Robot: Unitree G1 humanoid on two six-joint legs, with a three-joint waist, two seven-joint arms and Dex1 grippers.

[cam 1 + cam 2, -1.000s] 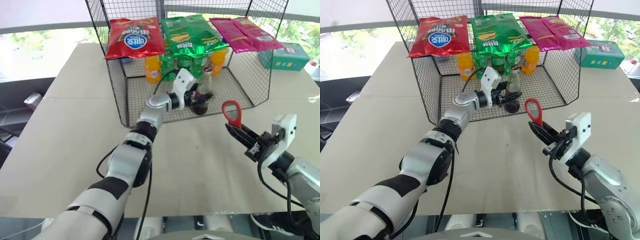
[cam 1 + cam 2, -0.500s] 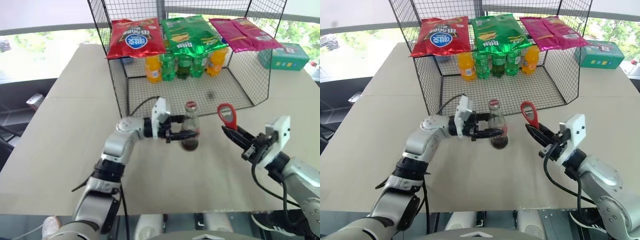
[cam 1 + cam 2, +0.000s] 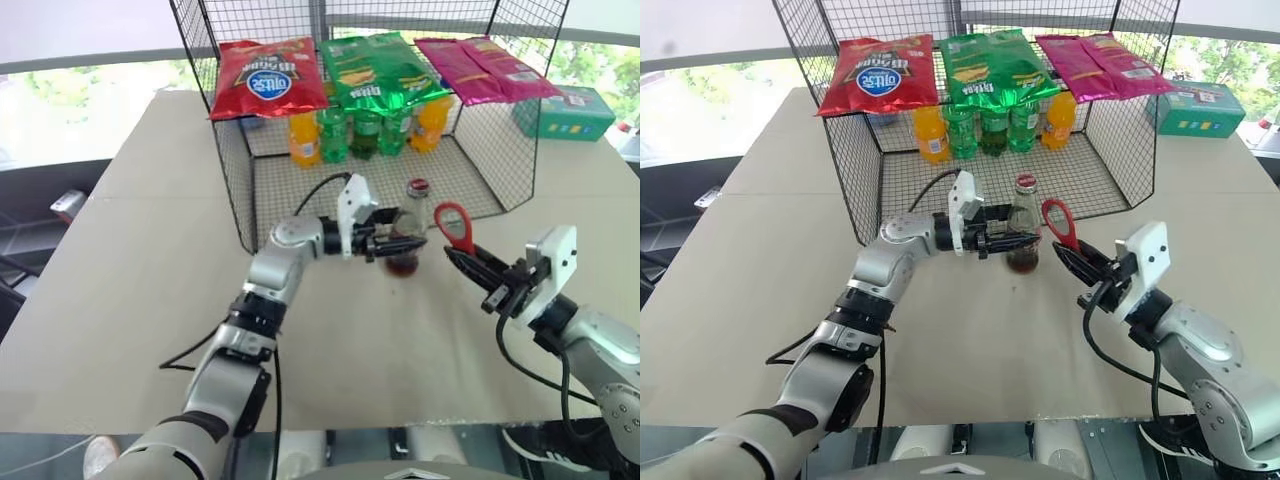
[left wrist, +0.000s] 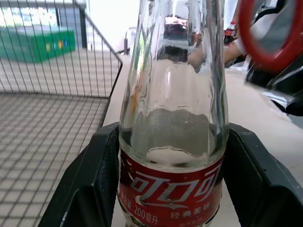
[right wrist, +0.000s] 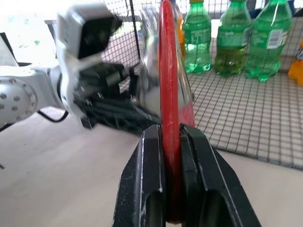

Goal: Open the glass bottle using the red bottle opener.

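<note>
Drawn back, left hand clamps glass bottle; right hand pinches red bottle opener.

The wire basket stands at the table's far side w/ red, green & pink crisp bags draped on its top edge; orange & green soda bottles line its back wall. Just in front of its open side, the left gripper clamps the glass bottle around the label, held upright – red cap on. Right of the bottle, near but apart, the right gripper pinches the red bottle opener by the handle – ring up. A teal box sits right of the basket.
</note>
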